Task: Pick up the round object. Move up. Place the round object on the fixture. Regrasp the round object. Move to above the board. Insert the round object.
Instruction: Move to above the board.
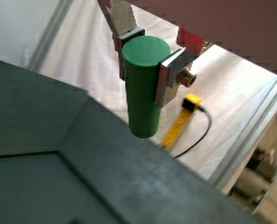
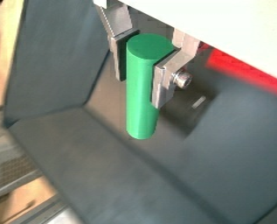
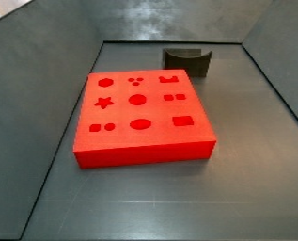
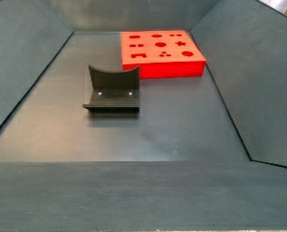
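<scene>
In both wrist views my gripper (image 1: 148, 59) is shut on the round object (image 1: 145, 87), a plain green peg that hangs down from the silver fingers (image 1: 172, 70). The same peg (image 2: 147, 87) is clamped near its upper end by my gripper (image 2: 147, 59), well above the floor. In both side views the red board (image 3: 141, 113) with its shaped holes lies flat on the floor, and the dark notched fixture (image 3: 189, 61) stands apart from it. Neither side view shows the gripper or the peg. The fixture (image 4: 111, 89) has nothing on it.
Sloped dark grey walls (image 3: 39, 85) enclose the bin floor (image 4: 157, 127). A wrist view shows the bin's rim (image 1: 58, 131) below the peg, with white cloth (image 1: 239, 87) and a yellow device (image 1: 182, 122) outside. A strip of red board (image 2: 248, 70) shows behind the gripper.
</scene>
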Robot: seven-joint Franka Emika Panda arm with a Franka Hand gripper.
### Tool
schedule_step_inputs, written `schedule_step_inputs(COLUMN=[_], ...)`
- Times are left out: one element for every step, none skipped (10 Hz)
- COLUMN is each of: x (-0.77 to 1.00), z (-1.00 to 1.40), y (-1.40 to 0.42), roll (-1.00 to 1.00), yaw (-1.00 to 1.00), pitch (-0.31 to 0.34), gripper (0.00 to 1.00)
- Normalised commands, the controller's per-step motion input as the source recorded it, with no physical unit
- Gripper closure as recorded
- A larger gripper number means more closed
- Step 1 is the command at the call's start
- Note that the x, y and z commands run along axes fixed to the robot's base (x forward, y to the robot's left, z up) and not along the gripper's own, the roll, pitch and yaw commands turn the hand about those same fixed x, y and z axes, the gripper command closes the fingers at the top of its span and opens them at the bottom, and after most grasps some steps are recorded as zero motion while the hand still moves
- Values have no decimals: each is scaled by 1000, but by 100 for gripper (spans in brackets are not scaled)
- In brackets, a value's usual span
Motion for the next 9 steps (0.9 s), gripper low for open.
schedule_step_inputs(x=[-529,-550,-571,-603,-644,-623,-418,-277,-199], z=[249,235,250,259,265,249,154,81,42], y=[-1000,-1000,-1000,-1000,-1000,-890,-479,-205,-79], roll=[-1000,-1000,-1000,-1000,-1000,-1000,-1000,-1000,-1000], yaw=[23,17,15,12,9,7,3,1,-2], pitch=[1,-11,-20,-29,-37,-50,-68,-80,-95], gripper=[100,100,100,100,100,100,100,100,100])
